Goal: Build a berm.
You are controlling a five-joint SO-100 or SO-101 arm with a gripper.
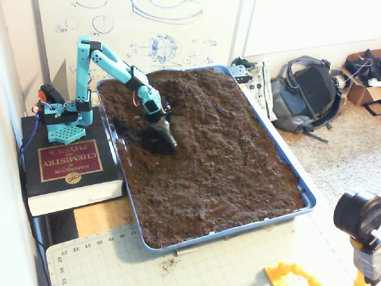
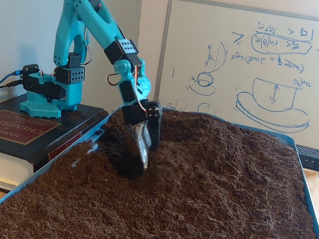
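Observation:
A blue tray holds loose dark-brown soil. In a fixed view from above, the berm is a low hump in the tray's far half. My teal arm reaches from the left. My gripper, a black finger beside a silver blade, is dug into the soil at the hump's near-left foot. In the low fixed view the gripper has its tips buried. A lighter heap of soil is piled against its right side. The jaws stand close together, but the soil hides whether they meet.
The arm's base stands on a thick black book left of the tray. A dark furrow lies between tray wall and gripper. A backpack sits on the floor at right, a camera at lower right, a whiteboard behind.

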